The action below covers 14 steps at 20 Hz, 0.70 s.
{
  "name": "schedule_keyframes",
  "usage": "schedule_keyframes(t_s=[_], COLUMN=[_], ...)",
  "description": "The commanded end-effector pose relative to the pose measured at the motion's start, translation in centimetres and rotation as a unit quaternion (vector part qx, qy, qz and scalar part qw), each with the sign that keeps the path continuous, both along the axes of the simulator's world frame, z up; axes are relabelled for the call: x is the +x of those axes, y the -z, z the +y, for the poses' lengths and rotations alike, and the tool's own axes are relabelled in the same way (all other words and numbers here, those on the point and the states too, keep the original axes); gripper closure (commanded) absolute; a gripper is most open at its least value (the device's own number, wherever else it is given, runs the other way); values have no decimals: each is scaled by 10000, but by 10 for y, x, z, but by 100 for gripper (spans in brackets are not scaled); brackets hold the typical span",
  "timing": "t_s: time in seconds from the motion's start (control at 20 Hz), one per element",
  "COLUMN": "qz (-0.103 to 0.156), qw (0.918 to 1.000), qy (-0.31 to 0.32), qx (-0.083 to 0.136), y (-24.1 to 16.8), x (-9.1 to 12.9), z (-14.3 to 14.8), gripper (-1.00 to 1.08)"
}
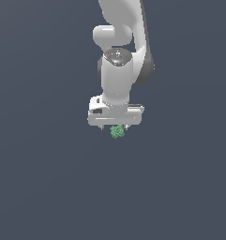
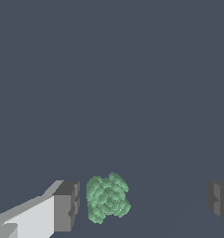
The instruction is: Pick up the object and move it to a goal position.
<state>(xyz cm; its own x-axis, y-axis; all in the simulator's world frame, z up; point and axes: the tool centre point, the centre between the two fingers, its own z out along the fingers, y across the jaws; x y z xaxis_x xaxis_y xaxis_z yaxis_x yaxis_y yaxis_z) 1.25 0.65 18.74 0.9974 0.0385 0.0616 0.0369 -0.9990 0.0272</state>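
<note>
You are looking at the white arm pointing its pincer [image 1: 115, 127] straight down, with the green lump [image 1: 116, 131] showing just beneath the pincer body. In the wrist view the pincer [image 2: 143, 202] is standing wide open, and the lump [image 2: 107, 197] is sitting between its fingers [image 2: 67, 204], just beside one and well apart from the other

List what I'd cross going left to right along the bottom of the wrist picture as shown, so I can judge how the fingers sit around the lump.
One gripper finger → green lump, close beside that finger → a wide stretch of bare floor → the other finger. The jaws stand open, the lump between them but off-centre.
</note>
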Motion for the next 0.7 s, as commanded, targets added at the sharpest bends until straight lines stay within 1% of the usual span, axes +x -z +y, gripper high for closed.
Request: schedule_keyframes(t_s=[0.0, 0.15, 0.4, 0.65], qz=[0, -12, -57, -49], qw=[10000, 10000, 9999, 9999], qy=[0, -2, -2, -11], qx=[0, -29, -139, -131], y=[0, 0, -3, -1], x=[0, 1, 4, 3], z=[0, -6, -31, -29], gripper=[-92, -92, -92, -92])
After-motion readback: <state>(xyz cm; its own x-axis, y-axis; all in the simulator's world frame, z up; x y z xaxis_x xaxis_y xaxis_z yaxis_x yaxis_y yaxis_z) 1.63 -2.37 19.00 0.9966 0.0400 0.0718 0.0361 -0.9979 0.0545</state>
